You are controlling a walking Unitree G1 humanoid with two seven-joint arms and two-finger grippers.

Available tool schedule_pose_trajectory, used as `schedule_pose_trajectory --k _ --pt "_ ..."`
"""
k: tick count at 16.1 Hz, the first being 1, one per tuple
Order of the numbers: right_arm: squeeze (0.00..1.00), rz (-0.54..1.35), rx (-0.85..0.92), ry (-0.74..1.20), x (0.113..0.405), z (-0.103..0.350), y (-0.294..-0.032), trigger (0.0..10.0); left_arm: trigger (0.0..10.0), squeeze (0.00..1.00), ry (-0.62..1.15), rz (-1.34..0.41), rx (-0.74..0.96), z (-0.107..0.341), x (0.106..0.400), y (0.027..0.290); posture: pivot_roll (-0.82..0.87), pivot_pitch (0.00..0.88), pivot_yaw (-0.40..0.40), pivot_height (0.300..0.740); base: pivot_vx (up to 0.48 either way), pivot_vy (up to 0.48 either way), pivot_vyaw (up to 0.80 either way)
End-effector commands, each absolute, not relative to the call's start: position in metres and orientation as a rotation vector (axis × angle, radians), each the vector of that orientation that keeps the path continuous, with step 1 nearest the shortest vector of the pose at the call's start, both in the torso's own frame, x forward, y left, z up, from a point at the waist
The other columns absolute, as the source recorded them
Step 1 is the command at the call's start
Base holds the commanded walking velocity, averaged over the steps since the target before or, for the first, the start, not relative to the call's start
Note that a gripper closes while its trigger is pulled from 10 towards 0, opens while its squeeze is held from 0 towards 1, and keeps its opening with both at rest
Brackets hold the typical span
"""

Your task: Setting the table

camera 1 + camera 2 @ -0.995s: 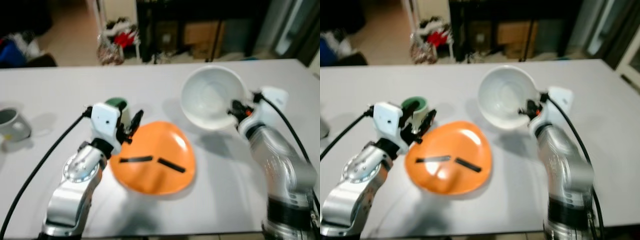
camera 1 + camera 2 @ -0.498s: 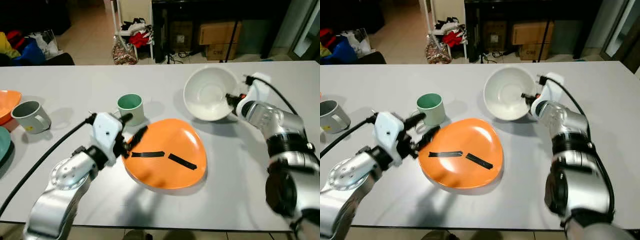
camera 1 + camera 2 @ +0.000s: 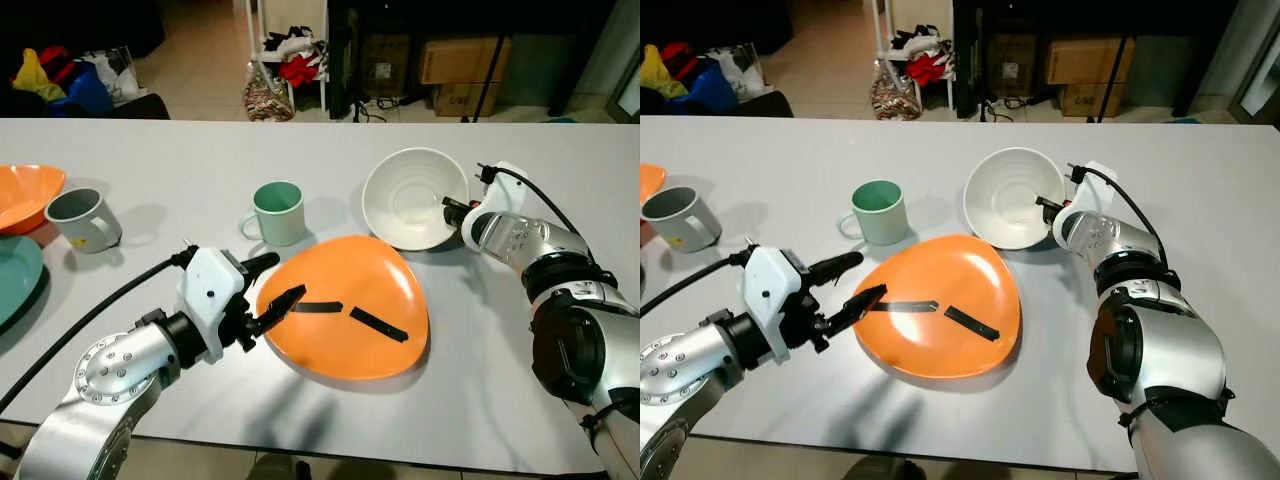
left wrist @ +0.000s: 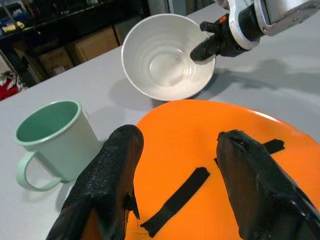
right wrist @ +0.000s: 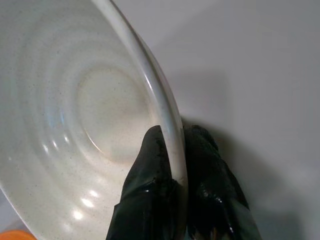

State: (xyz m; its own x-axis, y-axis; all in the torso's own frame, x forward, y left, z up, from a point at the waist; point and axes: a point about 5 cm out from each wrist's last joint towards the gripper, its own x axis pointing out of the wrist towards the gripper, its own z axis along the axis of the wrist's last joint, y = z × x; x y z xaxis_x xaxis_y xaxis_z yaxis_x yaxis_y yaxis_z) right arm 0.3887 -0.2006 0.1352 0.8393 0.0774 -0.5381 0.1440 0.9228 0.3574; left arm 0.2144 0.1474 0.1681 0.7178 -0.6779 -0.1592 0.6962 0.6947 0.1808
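- Bowl first: the white bowl [image 3: 414, 210] is held tilted a little above the grey table [image 3: 160, 170] just beyond the orange plate [image 3: 345, 320], on my right side, its near rim close to the plate's far edge.
- My right gripper [image 3: 1048, 208] has that bowl by its right-hand rim, one finger inside and one outside, pressed together on the wall; the right wrist view shows the rim running straight between my fingertips [image 5: 150, 165].
- From that pinch the bowl lies to the left of the gripper, so any carry swings its weight out sideways from the hold, and I judge a slow move safest.
- My left gripper [image 3: 272, 283] reaches in from the plate's left edge, fingers spread apart, the lower one over the rim and the upper one above it.
- Whether that lower finger actually touches the plate I can't quite tell from the head views; it probably hangs clear above the rim.
- Two black strips [image 4: 175, 202] lie across the plate's face, roughly end to end along its width.
- Just beyond my left gripper stands the green mug [image 3: 279, 212], upright, handle toward my left, apart from the plate.
- Further left: a grey mug [image 3: 84, 218], an orange dish [image 3: 22, 195] and a teal plate's edge [image 3: 18, 278].
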Motion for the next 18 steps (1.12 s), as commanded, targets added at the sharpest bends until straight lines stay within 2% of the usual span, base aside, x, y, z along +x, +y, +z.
schedule_pose_trajectory --k 1,6,10,13,15,18 --pt "0.0 0.024 0.422 0.588 0.393 0.144 -0.189 10.0 10.0 0.0 0.075 -0.778 0.254 0.173 0.213 0.148 0.25 0.0 0.079 0.727 0.0 0.0 0.0" --pt "0.0 0.199 0.476 0.64 0.396 0.158 -0.164 10.0 10.0 0.0 0.078 -0.79 0.256 0.174 0.215 0.148 0.24 0.0 0.084 0.727 0.0 0.0 0.0" --pt "0.0 0.248 0.442 0.669 0.395 0.16 -0.159 10.0 10.0 0.0 0.079 -0.798 0.257 0.174 0.216 0.146 0.24 0.0 0.082 0.727 0.0 0.0 0.0" --pt "0.0 0.234 0.422 0.664 0.395 0.158 -0.158 10.0 10.0 0.0 0.08 -0.797 0.257 0.174 0.215 0.146 0.24 0.0 0.08 0.727 0.0 0.0 0.0" --pt "0.0 0.122 0.472 0.566 0.4 0.161 -0.17 10.0 10.0 0.0 0.08 -0.792 0.259 0.174 0.216 0.147 0.25 0.0 0.078 0.727 0.0 0.0 0.0" --pt "0.0 0.098 0.464 0.573 0.4 0.159 -0.172 10.0 10.0 0.0 0.082 -0.792 0.257 0.173 0.215 0.147 0.24 0.0 0.079 0.727 0.0 0.0 0.0"
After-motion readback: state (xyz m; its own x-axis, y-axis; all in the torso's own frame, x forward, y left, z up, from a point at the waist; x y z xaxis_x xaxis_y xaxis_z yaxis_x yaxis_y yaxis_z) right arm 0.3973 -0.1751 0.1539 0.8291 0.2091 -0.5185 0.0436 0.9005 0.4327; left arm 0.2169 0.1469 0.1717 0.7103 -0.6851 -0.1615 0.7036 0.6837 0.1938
